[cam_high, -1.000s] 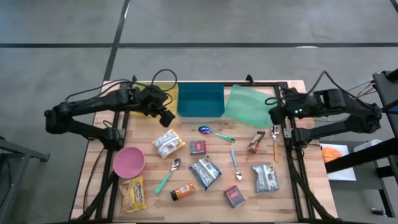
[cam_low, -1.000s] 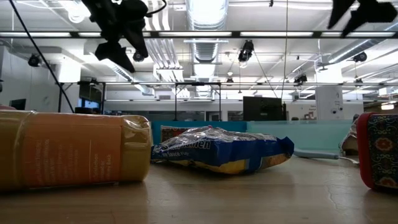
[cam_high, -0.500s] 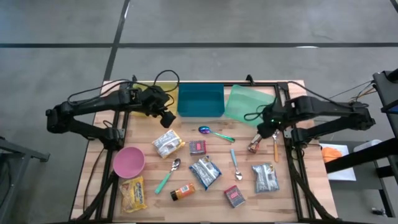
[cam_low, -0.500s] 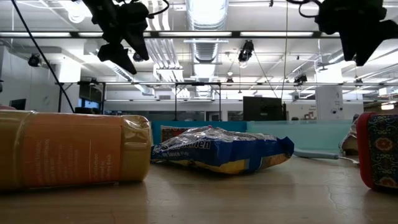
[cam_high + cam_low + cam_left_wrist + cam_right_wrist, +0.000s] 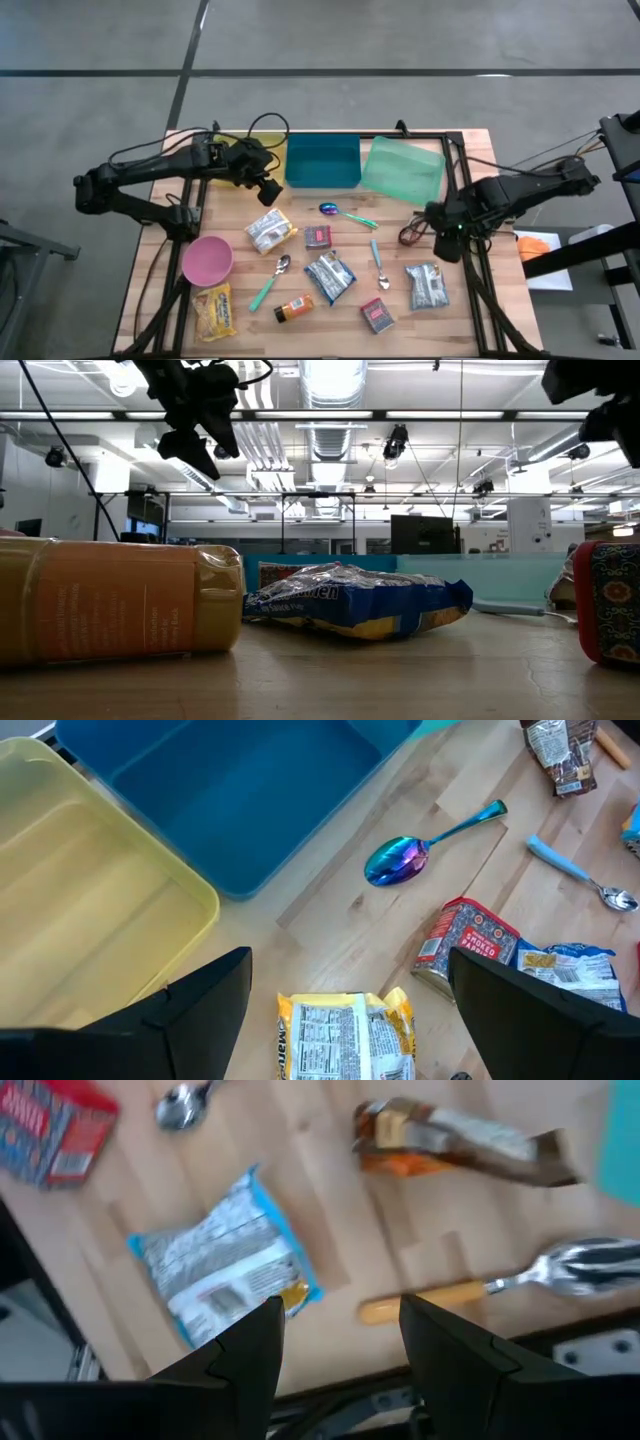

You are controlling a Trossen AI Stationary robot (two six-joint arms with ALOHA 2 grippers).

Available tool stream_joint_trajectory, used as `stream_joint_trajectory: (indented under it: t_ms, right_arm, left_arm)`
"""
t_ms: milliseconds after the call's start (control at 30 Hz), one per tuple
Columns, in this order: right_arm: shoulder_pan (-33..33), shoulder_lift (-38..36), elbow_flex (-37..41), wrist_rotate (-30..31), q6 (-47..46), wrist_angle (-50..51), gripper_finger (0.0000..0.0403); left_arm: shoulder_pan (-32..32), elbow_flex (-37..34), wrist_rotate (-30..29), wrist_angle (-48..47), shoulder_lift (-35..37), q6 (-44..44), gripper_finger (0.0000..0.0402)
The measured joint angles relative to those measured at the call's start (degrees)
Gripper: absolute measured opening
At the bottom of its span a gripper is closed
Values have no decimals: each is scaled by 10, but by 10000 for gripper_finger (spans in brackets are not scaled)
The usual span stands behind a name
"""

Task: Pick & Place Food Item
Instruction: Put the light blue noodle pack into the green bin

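Several food packets lie flat on the wooden table: a yellow-white packet (image 5: 270, 230), a small red packet (image 5: 318, 236), a blue-silver packet (image 5: 330, 275), a brown snack bar (image 5: 409, 235) and a silver-blue packet (image 5: 428, 286). My left gripper (image 5: 267, 189) hangs open above the table beside the yellow bin (image 5: 90, 910), over the yellow-white packet (image 5: 345, 1035). My right gripper (image 5: 444, 229) is open and points down near the table's right edge, above the orange-handled spoon (image 5: 430, 1302), between the snack bar (image 5: 455, 1138) and the silver-blue packet (image 5: 225, 1275). It touches nothing.
A blue bin (image 5: 322, 162) and a green bin (image 5: 402, 168) stand along the far edge. A pink bowl (image 5: 207, 260), an orange bottle (image 5: 293, 308), a yellow packet (image 5: 215, 311), a red packet (image 5: 378, 316) and loose spoons (image 5: 340, 211) lie about the table.
My right gripper has come down and toward the table's near edge, from beside the green bin to above the orange-handled spoon, rolling about its wrist on the way. Its fingers have stayed open. No object has moved.
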State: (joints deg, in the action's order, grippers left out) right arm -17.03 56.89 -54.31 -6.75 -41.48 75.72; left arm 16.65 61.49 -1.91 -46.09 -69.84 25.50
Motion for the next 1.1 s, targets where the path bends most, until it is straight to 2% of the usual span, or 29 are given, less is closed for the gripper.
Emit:
stream_joint_trajectory:
  t_ms: [400,600,1100]
  right_arm:
    - [-23,7,127,-44,-21,-174,196]
    - [-22,5,170,-41,-22,-196,196]
    - [-22,6,251,-103,-23,-292,196]
  left_arm:
    - [0,0,0,0,0,0,344]
    - [0,0,0,0,0,0,344]
    - [0,0,0,0,-1,0,344]
